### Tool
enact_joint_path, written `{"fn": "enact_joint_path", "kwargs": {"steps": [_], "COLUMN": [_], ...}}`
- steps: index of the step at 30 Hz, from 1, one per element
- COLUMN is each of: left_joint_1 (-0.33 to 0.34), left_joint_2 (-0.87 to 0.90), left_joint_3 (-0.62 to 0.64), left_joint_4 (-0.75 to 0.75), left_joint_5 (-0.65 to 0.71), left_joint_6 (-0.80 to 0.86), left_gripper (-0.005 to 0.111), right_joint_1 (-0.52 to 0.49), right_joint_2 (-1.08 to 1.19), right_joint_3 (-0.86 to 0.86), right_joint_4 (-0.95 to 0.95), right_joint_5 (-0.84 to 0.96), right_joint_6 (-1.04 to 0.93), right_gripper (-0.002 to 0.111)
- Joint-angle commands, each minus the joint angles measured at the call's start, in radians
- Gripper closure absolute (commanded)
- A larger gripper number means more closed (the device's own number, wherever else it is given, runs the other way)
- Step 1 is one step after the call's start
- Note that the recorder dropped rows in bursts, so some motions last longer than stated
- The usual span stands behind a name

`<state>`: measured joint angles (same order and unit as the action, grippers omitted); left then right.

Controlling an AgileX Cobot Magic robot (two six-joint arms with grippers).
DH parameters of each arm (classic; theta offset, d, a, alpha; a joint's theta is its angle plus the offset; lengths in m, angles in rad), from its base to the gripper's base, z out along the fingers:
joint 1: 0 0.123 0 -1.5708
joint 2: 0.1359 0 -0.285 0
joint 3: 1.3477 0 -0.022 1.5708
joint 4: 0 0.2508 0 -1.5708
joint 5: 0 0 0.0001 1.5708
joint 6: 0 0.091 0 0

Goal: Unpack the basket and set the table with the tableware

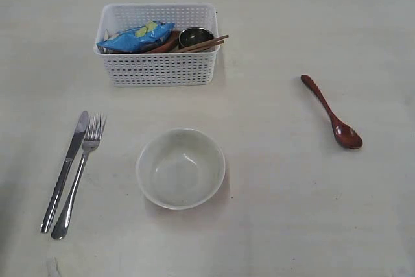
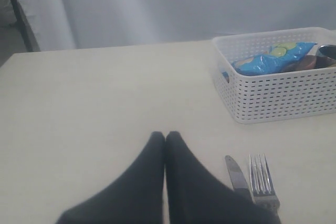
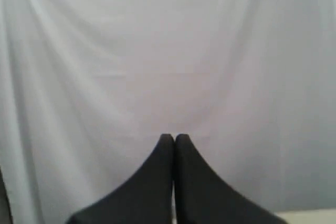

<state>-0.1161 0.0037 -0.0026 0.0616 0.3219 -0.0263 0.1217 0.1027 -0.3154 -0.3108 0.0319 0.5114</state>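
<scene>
left fingers (image 2: 144, 187): two, matte black, smooth, wide at the base and tapering to blunt rounded tips, outlines soft with blur | right fingers (image 3: 149, 187): two, same matte black, same wedge shape with rounded tips, plain surface, a thin paler line along the inner edges

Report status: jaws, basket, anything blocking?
Both jaws shut, empty. Knife, fork, bowl, spoon out on table. Basket holds cup, chopsticks, chip bag. Nothing blocks basket.

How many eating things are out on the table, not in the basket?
4: knife and fork side by side at left, bowl in the middle, red spoon at right. Others sit in the basket.
</scene>
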Motion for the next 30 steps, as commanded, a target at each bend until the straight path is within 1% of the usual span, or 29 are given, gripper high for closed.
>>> {"fn": "enact_joint_path", "kwargs": {"steps": [1,4,6,8,10,14,17,20,22,24,30], "left_joint_1": [0.002,0.002,0.002,0.002,0.002,0.002,0.002,0.002,0.002,0.002,0.002], "left_joint_2": [-0.004,-0.004,-0.004,-0.004,-0.004,-0.004,-0.004,-0.004,-0.004,-0.004,-0.004], "left_joint_3": [0.003,0.003,0.003,0.003,0.003,0.003,0.003,0.003,0.003,0.003,0.003], "left_joint_4": [-0.006,-0.006,-0.006,-0.006,-0.006,-0.006,-0.006,-0.006,-0.006,-0.006,-0.006], "left_joint_5": [-0.002,-0.002,-0.002,-0.002,-0.002,-0.002,-0.002,-0.002,-0.002,-0.002,-0.002], "left_joint_6": [0.004,0.004,0.004,0.004,0.004,0.004,0.004,0.004,0.004,0.004,0.004], "left_gripper": [0.107,0.107,0.107,0.107,0.107,0.107,0.107,0.107,0.107,0.107,0.107], "right_joint_1": [0.002,0.002,0.002,0.002,0.002,0.002,0.002,0.002,0.002,0.002,0.002], "right_joint_2": [0.207,0.381,0.522,0.660,0.815,1.087,1.266,1.433,1.524,1.595,1.762], "right_joint_3": [-0.228,-0.374,-0.460,-0.536,-0.599,-0.710,-0.766,-0.811,-0.830,-0.842,-0.858], "right_joint_4": [0.027,0.113,0.199,0.284,0.358,0.481,0.521,0.530,0.530,0.530,0.524], "right_joint_5": [0.352,0.532,0.675,0.818,0.890,0.899,0.882,0.889,0.889,0.882,0.758], "right_joint_6": [-0.118,-0.239,-0.344,-0.415,-0.484,-0.608,-0.681,-0.728,-0.753,-0.784,-0.854], "right_gripper": [0.102,0.082,0.073,0.070,0.069,0.069,0.069,0.064,0.059,0.056,0.057]}}
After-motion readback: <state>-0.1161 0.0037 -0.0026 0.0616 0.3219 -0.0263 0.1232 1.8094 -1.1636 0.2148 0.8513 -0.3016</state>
